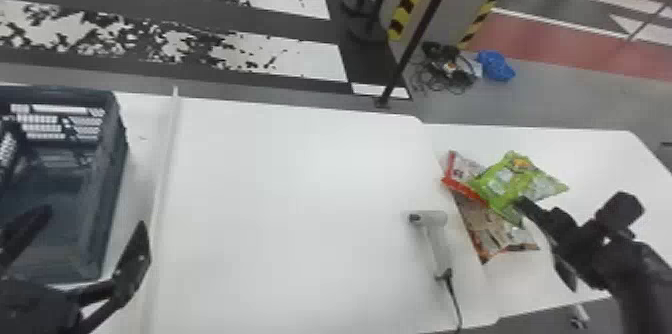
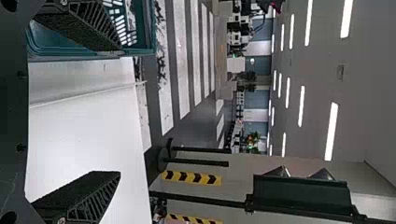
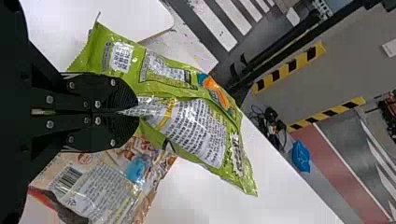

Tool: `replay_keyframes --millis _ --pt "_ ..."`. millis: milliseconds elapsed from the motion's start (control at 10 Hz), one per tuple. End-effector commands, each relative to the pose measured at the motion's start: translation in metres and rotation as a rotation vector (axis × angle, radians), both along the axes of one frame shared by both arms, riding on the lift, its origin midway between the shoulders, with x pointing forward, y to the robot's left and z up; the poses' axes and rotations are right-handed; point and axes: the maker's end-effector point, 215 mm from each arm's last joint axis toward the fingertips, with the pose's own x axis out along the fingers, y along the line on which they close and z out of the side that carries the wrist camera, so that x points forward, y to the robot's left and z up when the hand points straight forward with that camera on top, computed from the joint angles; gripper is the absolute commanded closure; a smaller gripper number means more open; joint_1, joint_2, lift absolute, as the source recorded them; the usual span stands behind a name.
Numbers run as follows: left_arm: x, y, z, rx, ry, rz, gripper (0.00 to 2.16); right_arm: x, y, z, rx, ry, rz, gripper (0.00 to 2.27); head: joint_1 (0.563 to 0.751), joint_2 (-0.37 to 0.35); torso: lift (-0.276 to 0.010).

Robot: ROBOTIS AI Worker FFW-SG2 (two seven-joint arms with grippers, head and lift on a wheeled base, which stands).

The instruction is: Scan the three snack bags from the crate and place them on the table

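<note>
On the right-hand table, my right gripper holds the green snack bag. A red and white bag lies behind and left of it, and a brown bag lies partly beneath. In the right wrist view, my right gripper is shut on the edge of the green bag, with the brown bag alongside. My left gripper stands open by the crate; in the left wrist view, the left gripper has its fingers wide apart. The scanner lies left of the bags.
A raised strip runs along the white table beside the crate. The scanner's cable trails to the front edge. A black pole and a striped pillar stand behind the tables.
</note>
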Motion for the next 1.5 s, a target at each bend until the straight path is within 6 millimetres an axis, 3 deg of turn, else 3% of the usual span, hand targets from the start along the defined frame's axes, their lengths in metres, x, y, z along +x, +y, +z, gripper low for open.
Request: replay_keyframes --millis 0,100,200,300,600,800,900,1000,1200,1400 --pt "-0.002 0.000 0.000 0.003 -0.004 -0.005 0.04 -0.002 0.001 -0.012 -0.009 0.049 -0.004 2.17 0.695 -0.350 -0.037" --pt "-0.002 0.000 0.000 0.004 -0.004 -0.006 0.04 -0.011 -0.007 -0.022 -0.018 0.104 -0.058 1.95 0.695 -0.350 -0.037" --pt "-0.002 0.000 0.000 0.004 -0.004 -0.006 0.04 -0.020 -0.011 -0.034 -0.059 0.189 -0.092 0.70 0.695 -0.350 -0.037" --pt "-0.001 0.000 0.001 0.004 -0.006 -0.006 0.04 -0.015 -0.008 -0.034 -0.084 0.188 -0.074 0.00 0.695 -0.350 -0.037" --pt "0.000 -0.009 -0.002 0.000 0.006 -0.016 0.04 -0.007 0.002 -0.019 -0.132 0.137 -0.007 0.05 0.695 -0.350 -0.037" --pt "0.002 -0.008 -0.007 0.010 0.021 -0.012 0.04 -0.016 0.020 -0.003 -0.176 0.089 0.022 0.05 0.695 -0.350 -0.037" --pt "0.004 -0.010 -0.008 0.009 0.024 -0.013 0.04 -0.025 0.040 0.004 -0.155 0.085 0.070 0.05 0.695 -0.350 -0.037" --pt "0.005 -0.017 -0.011 0.001 0.030 -0.022 0.04 -0.034 0.075 0.009 -0.120 0.097 0.147 0.05 0.695 -0.350 -0.037" --pt "0.006 -0.026 -0.018 -0.007 0.052 -0.020 0.04 -0.041 0.152 0.045 -0.117 -0.041 0.223 0.06 0.695 -0.350 -0.037" --pt "0.006 -0.030 -0.023 -0.015 0.076 -0.014 0.04 -0.049 0.253 0.067 -0.060 -0.144 0.375 0.06 0.695 -0.350 -0.037"
